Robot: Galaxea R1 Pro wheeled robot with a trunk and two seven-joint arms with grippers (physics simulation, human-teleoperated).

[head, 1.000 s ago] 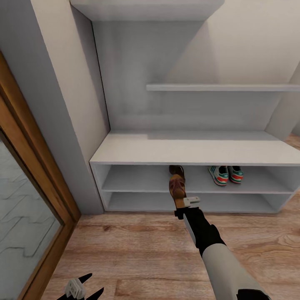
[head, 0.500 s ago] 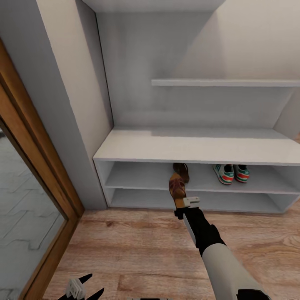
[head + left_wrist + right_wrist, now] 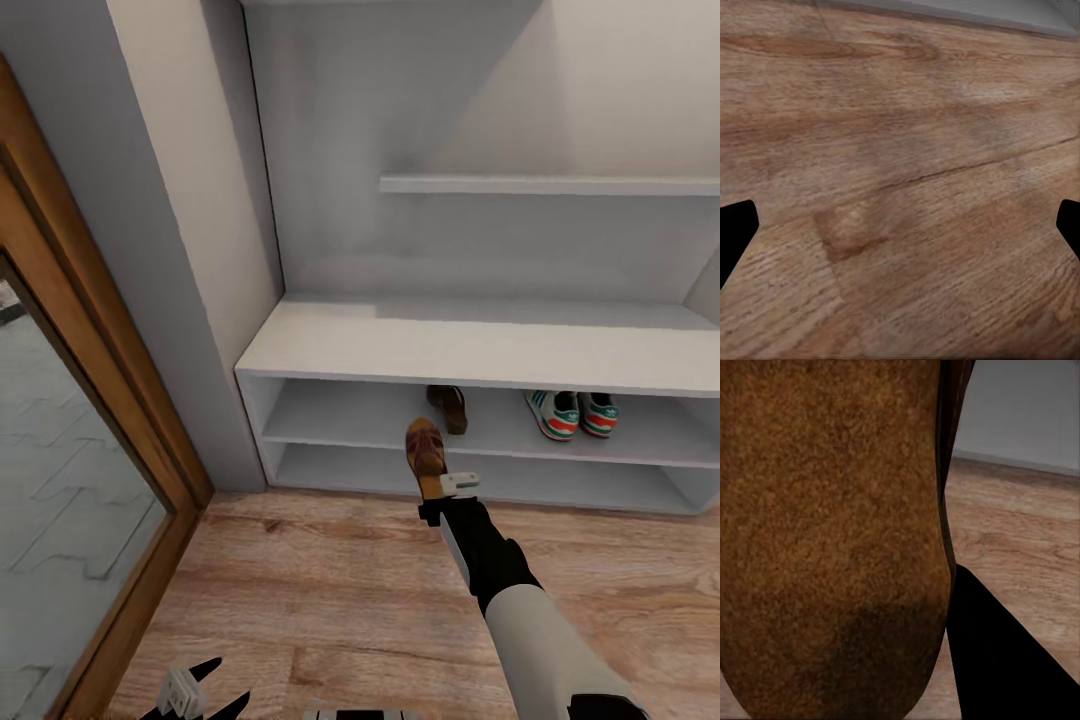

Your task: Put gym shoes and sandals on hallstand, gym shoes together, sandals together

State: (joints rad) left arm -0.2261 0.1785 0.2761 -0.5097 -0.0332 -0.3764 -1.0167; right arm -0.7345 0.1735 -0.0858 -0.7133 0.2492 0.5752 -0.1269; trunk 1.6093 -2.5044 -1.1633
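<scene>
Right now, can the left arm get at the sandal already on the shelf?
Probably not. The left gripper hangs low over the floor, open, far from the rack. The shelved sandal sits under the bench top, and the right gripper with the other sandal stands before it.

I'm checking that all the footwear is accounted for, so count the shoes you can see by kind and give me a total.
White lace-up gym shoes with green stripes: 2, side by side on the upper open shelf
Dark brown leather sandals: 2, one on that shelf, one held in the right gripper in front of the rack
Total: 4
</scene>
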